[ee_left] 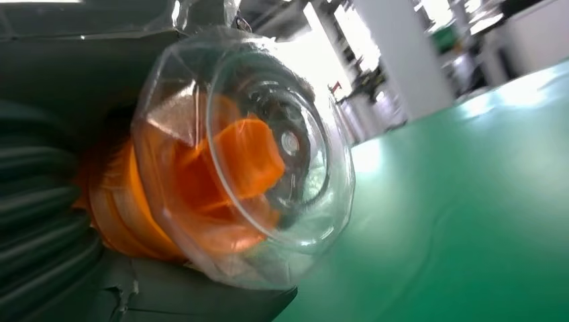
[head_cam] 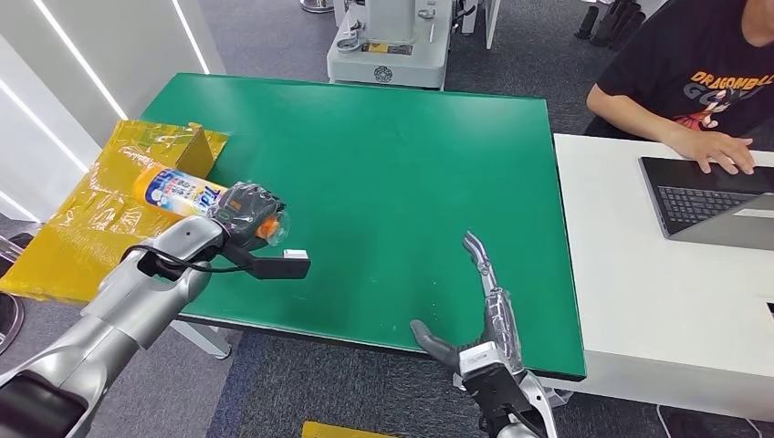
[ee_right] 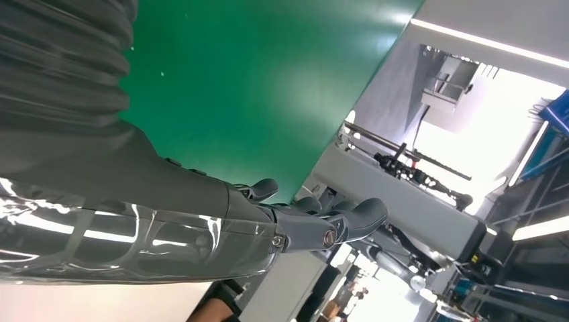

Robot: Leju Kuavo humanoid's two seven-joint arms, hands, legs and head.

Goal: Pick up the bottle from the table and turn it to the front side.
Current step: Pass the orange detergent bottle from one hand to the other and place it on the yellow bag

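Observation:
My left hand (head_cam: 245,212) grips a yellow bottle (head_cam: 179,190) with a blue-and-white label and holds it on its side above the left edge of the green table (head_cam: 392,164). Its orange nozzle under a clear cap (head_cam: 277,225) points toward the table's middle. The left wrist view looks straight at that clear cap (ee_left: 255,154) with the orange part inside, my hand (ee_left: 47,221) behind it. My right hand (head_cam: 479,310) is open, fingers stretched flat over the table's near edge, holding nothing. In the right wrist view the fingers (ee_right: 335,225) lie straight.
Crumpled yellow wrapping (head_cam: 100,210) with a cardboard piece lies on the left end of the table. A white table (head_cam: 657,301) on the right carries a laptop (head_cam: 707,196), and a person (head_cam: 703,82) types on it. A grey machine (head_cam: 388,41) stands behind the green table.

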